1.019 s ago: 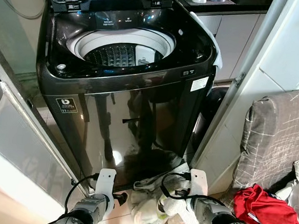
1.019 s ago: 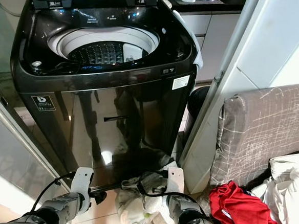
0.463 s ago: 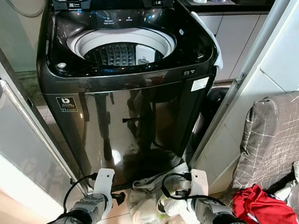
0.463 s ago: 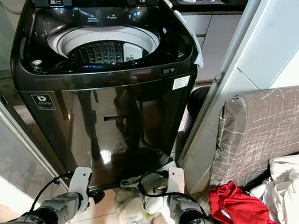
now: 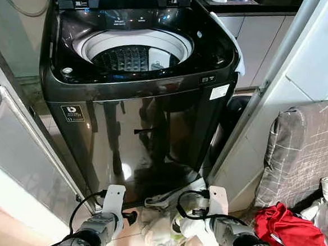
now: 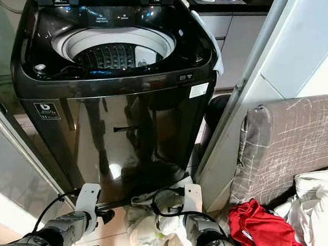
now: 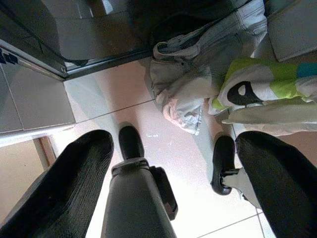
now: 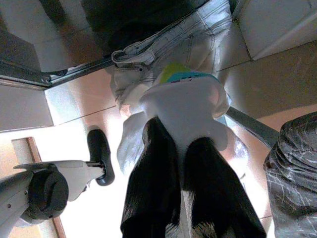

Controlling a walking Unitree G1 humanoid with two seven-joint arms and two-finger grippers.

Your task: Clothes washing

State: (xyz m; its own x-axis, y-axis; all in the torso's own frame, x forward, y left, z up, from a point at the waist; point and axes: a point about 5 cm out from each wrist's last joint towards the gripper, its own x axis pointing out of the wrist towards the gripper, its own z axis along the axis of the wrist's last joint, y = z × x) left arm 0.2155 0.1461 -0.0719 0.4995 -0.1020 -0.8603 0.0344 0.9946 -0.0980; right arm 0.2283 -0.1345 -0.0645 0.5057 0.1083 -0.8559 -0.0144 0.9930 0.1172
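While the washing machine (image 5: 138,87) is standing open-topped straight ahead with its drum (image 5: 133,58) exposed and seemingly bare, the clothes for it are lying low on the floor tiles (image 7: 124,124) at its foot; a grey patterned sofa cushion (image 5: 305,150) is leaning to the robot's right, with a red garment (image 5: 291,233) and some pale fabric (image 6: 319,196) heaped against it; a white door frame (image 5: 268,85) is rising between cushion and machine. Next in size, a pale denim-like garment (image 7: 198,74) is sprawling on the tiles, and a white garment with green and black print (image 7: 262,89) is lying just beside it. The right gripper (image 8: 181,148) is clenching its fingers (image 8: 153,163) on that white printed garment, bunched at the tips; the left gripper (image 7: 173,148) is hanging released above bare tile, its fingers (image 7: 131,141) spread and touching nothing.

As for risk, the grip seems to be catching only a fold, so the cloth could be slipping free on the lift; a trailing end may be dragging the denim piece along, or snagging on the machine's front edge, since the rim is sitting high above the pile; the cable (image 5: 189,201) looping by the right wrist could be tangling with loose fabric. Standing in the way are the machine's tall glossy front and the door frame crowding the right arm's path upward.
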